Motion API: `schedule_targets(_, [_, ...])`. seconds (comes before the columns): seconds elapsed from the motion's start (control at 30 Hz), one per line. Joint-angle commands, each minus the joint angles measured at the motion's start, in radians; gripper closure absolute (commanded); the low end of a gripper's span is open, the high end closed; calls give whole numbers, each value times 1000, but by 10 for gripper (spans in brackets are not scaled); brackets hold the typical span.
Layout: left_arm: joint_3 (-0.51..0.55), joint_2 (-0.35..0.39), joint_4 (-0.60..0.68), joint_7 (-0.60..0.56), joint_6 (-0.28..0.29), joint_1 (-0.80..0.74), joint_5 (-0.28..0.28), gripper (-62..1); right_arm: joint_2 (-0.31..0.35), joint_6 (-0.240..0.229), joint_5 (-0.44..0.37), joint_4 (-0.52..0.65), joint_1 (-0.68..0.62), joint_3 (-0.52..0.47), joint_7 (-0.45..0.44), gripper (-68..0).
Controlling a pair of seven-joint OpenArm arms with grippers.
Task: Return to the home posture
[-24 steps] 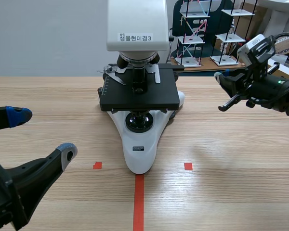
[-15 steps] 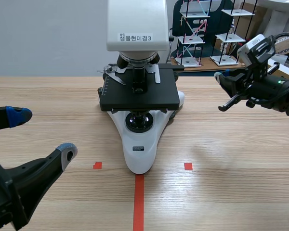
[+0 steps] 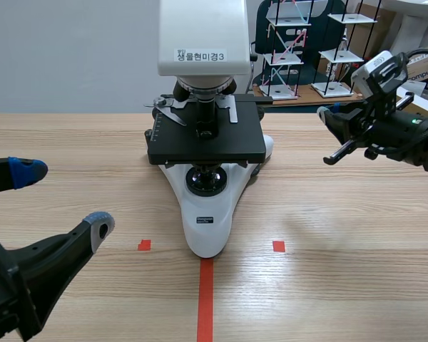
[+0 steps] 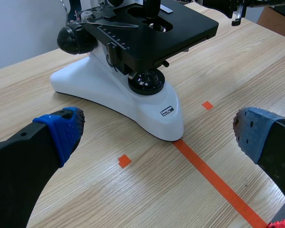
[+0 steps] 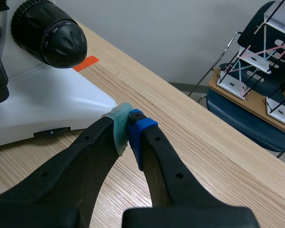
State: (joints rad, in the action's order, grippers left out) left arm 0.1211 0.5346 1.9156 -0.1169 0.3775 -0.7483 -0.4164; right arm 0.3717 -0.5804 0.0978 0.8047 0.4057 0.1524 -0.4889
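- Left gripper (image 3: 64, 198) spread wide; right gripper (image 5: 128, 127) pressed together, pad to pad.
- One microscope (image 3: 208, 231) on the table (image 3: 342, 285), two grippers.
- Microscope's top cut off.

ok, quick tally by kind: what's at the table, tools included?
microscope: 1
tools: 2 (left tool open, right tool shut on nothing)
Total: 3
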Motion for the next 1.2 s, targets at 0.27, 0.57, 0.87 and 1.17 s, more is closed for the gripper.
schedule_targets(0.27, [3,-2,12,-15,3,-2,-9,-623,14,11,-15,23,0,-5,-12,0])
schedule_targets(0.57, [3,-2,12,-14,3,-2,-9,-623,82,21,-88,257,-272,-12,-12,-124])
schedule_targets(0.87, [3,-2,12,-14,3,-2,-9,-623,105,68,-269,691,-703,-150,-13,-475])
schedule_targets(1.17, [3,-2,12,-14,3,-2,-9,-623,105,72,-285,1083,-1154,-279,-16,-576])
